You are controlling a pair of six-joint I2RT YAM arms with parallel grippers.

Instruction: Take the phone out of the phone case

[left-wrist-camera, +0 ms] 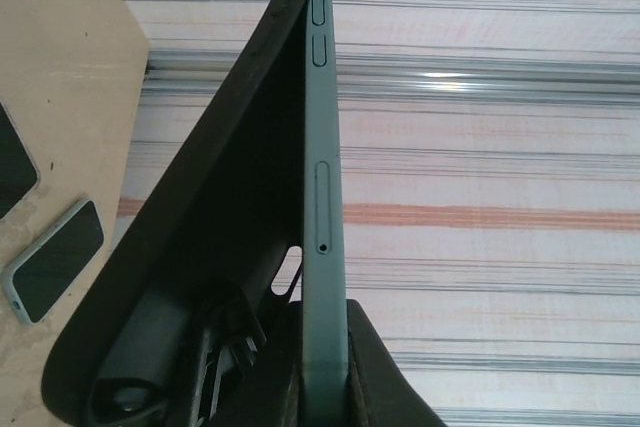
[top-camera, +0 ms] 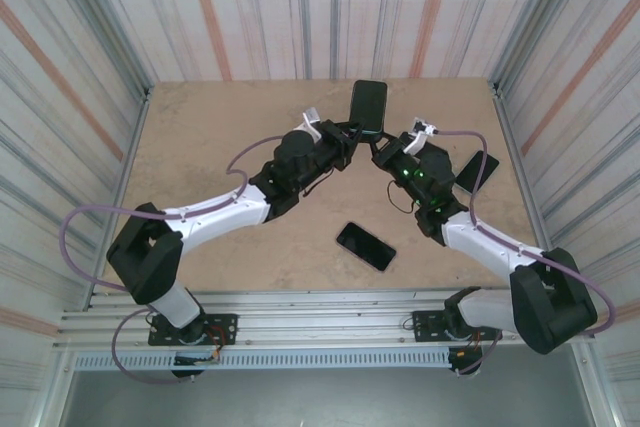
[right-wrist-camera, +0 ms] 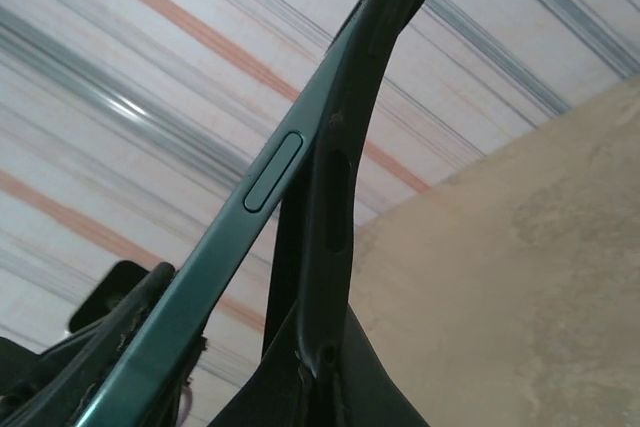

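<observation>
From above, the two arms met in the upper middle of the frame and held the phone up off the table. The left gripper and right gripper were both pressed together under it. I counted three handsets: the lifted one, a spare phone lying lower centre, and a dark phone at the right, beside the right arm.

In the left wrist view, the left gripper pinched the green phone by its bare edge at bottom centre. The black phone case bowed away to the left. Both loose ones lay at the left edge of the frame.

In the right wrist view, the right gripper pinched the phone case by its rim at the bottom. The phone slanted off to the lower left: one phone, one case.

I'd say the peel goes best with a firm hold on the phone and the case drawn off steadily from the freed side. A yank could make the phone slip.
</observation>
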